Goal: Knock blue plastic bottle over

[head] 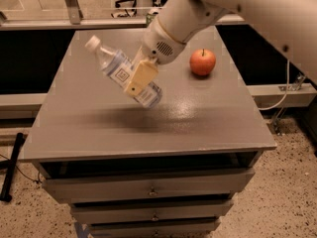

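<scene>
The blue plastic bottle (115, 66) is clear with a white cap and a pale label. It leans steeply, with its cap toward the upper left and its base low over the table's middle. My gripper (139, 85) comes down from the upper right on a white arm (183, 19). It is shut on the bottle's lower half, and one tan finger (141, 77) lies across the front of the bottle. The bottle's shadow falls on the table just below it.
A red apple (203, 62) sits on the grey table (223, 118) to the right of the gripper. The table has drawers (148, 187) below its front edge. The green can at the far edge is almost hidden behind my arm. A railing runs behind the table.
</scene>
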Motion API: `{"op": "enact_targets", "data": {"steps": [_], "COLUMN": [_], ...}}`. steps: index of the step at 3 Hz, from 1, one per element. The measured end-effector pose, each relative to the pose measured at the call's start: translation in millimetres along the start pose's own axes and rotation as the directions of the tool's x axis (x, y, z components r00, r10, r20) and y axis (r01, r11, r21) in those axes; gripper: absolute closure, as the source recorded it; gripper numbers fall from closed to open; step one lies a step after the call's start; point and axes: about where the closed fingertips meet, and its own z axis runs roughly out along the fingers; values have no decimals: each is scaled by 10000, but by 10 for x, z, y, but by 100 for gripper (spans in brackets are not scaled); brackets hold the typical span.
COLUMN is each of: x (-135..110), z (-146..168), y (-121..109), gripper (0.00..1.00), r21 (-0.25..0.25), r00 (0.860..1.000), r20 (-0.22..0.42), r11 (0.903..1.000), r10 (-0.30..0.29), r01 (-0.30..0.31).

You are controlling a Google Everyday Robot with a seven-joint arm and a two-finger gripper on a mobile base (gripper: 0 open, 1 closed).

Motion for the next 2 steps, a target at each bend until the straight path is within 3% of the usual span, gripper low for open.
{"op": "enact_targets", "data": {"steps": [1,2], "x": [242,444], "z": [193,295], "y": [-54,-133], "gripper": [100,82], "r21": [-321,-149], "r00": [9705,9138], "r20": [-2405,-4034], "r11": [9991,9982], "r10": [195,474], "r01": [-280,-584]}}
